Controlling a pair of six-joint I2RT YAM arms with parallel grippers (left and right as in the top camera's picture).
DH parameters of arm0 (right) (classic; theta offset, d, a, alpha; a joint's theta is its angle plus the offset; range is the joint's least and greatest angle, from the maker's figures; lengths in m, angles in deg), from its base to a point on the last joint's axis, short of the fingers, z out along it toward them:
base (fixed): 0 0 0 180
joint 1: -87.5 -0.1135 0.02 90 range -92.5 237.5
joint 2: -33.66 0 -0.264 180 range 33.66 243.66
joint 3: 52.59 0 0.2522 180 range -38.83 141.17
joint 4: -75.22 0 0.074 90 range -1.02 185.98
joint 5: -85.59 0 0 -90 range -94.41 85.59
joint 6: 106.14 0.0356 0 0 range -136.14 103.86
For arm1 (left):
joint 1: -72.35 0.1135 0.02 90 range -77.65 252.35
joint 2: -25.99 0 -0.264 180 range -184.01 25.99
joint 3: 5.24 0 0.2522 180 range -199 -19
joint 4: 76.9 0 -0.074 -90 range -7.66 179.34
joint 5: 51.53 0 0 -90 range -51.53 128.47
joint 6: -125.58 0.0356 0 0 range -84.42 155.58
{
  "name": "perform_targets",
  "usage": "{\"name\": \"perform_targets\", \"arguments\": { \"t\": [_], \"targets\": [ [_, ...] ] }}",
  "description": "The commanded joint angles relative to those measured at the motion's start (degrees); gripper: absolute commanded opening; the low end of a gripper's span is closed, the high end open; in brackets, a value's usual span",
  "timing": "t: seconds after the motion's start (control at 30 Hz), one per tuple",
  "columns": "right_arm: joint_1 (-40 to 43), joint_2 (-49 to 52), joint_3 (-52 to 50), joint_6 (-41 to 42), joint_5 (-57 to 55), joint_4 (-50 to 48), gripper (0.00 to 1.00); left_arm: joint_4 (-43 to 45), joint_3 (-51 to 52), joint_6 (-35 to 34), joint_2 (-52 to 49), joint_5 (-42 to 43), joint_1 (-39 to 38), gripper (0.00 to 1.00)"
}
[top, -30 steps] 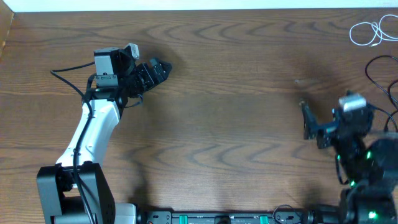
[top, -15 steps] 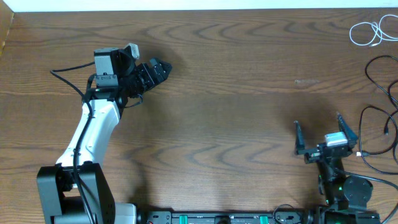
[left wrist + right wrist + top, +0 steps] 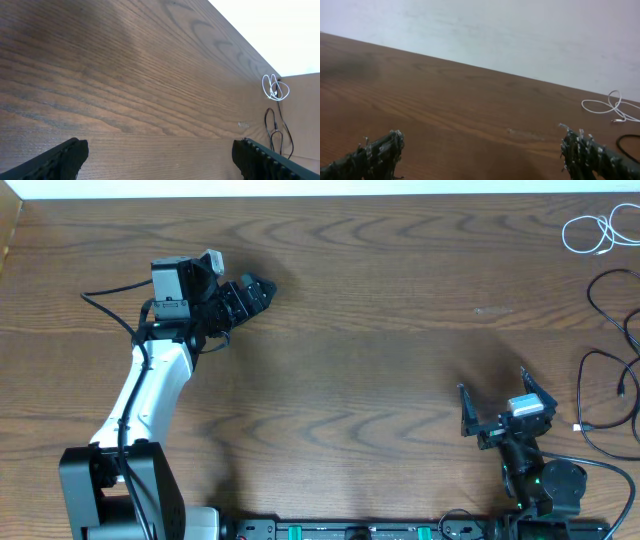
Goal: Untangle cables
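Overhead view: the brown wood-grain desk is bare across its middle, and all the cords lie crowded at its far right edge. From there a sideways tug would likely drag them over the edge and out of reach. The white-and-black left arm sits well apart from them on the opposite side. It would need a long reach across, and the two arms could crowd each other near the cords. The dark right arm stands at the front edge, near the black cords. Left fingers are spread wide and hold nothing; right fingers are likewise spread and empty. The thin black looped cables lie flat on the wood, so a low pinch may scrape the desk or close on air. Catching two strands at once would probably tighten a loop rather than free it. A black line by the right arm's base could be a cord or the arm's own wire; I cannot tell which, and grasping the wrong one is a risk. The thin white coiled cable rests at the back right corner, apart from the black ones. Count: one desk, two arms, two pairs of fingers, one white cable. At least two black strands show, but the exact number is hidden, since they run off the frame.
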Motion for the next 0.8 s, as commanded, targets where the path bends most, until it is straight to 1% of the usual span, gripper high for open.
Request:
{"name": "perform_targets", "arguments": {
  "t": [0.0,0.43,0.5,0.6,0.63,0.67,0.77],
  "targets": [
    [-0.35,-0.55,-0.09,1.64,-0.04,0.33,0.99,0.02,-0.39,1.18,0.0,-0.33,0.09,0.97],
    [-0.35,-0.55,-0.09,1.64,-0.07,0.33,0.99,-0.35,-0.39,1.53,0.0,-0.37,0.09,0.97],
    [-0.35,-0.55,-0.09,1.64,-0.07,0.33,0.99,-1.11,-0.37,4.33,0.0,-2.43,0.24,0.97],
    [-0.35,-0.55,-0.09,1.64,-0.04,0.33,0.99,-3.04,-0.35,4.7,0.79,-6.05,0.85,0.97],
    [-0.33,-0.55,-0.09,1.64,-0.04,0.33,0.99,-3.82,-0.35,5.75,1.44,-6.99,0.83,0.97],
    [-0.35,-0.55,-0.09,1.64,-0.04,0.33,0.99,-4.04,-0.31,8.48,2.1,-6.97,0.83,0.97],
    [-0.35,-0.55,-0.09,1.64,-0.07,0.33,0.99,-4.0,0.79,19.08,5.31,-6.95,0.46,0.97]
  ]
}}
